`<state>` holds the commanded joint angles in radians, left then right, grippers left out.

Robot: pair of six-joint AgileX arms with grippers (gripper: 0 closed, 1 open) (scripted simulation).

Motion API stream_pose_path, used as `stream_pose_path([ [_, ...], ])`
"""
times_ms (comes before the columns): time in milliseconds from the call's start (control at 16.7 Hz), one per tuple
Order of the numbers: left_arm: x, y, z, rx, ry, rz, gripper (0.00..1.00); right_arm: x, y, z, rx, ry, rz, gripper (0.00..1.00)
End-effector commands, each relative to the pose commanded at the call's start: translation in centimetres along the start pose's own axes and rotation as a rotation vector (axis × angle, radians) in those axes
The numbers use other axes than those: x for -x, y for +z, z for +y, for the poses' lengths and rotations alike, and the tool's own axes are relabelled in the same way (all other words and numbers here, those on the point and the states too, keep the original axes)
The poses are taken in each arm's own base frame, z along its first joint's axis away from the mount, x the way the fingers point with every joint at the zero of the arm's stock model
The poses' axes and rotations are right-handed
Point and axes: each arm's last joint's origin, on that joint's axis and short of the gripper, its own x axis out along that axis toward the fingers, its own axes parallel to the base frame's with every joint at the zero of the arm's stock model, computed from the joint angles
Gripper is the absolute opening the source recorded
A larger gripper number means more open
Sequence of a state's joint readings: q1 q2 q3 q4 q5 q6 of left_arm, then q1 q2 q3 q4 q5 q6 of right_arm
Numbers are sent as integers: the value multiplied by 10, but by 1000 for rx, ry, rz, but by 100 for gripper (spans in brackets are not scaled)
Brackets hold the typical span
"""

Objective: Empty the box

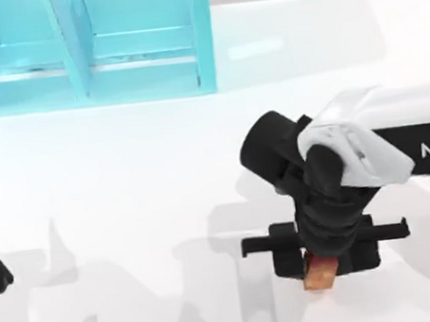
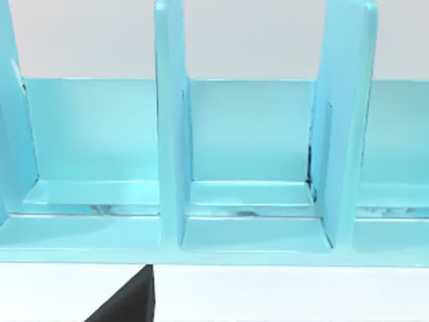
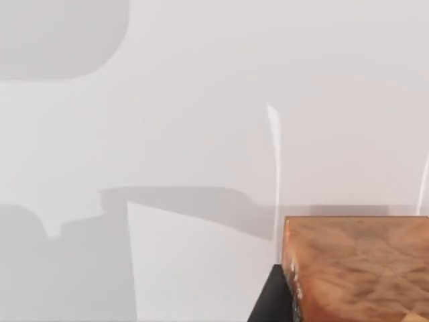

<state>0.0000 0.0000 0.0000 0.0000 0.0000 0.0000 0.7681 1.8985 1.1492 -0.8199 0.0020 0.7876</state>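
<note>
Right gripper (image 1: pixel 318 267) clenched on brown block (image 1: pixel 320 274), near table's front edge.

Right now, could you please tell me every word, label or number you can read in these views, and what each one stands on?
"AGI": grey letters on the black band of the right arm, cut off by the top view's right edge.
No lettering is readable on the blue box or the brown block.
</note>
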Motion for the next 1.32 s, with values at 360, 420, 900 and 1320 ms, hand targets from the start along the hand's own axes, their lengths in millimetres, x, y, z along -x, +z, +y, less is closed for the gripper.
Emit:
stream_pose_path([
  [360,0,0,0,0,0,0,100,0,0,0,0,0,0,83],
  [420,0,0,0,0,0,0,100,0,0,0,0,0,0,90],
  [900,0,0,0,0,0,0,100,0,0,0,0,0,0,100],
  [1320,0,0,0,0,0,0,100,20,2,2,-1,5,6,100],
])
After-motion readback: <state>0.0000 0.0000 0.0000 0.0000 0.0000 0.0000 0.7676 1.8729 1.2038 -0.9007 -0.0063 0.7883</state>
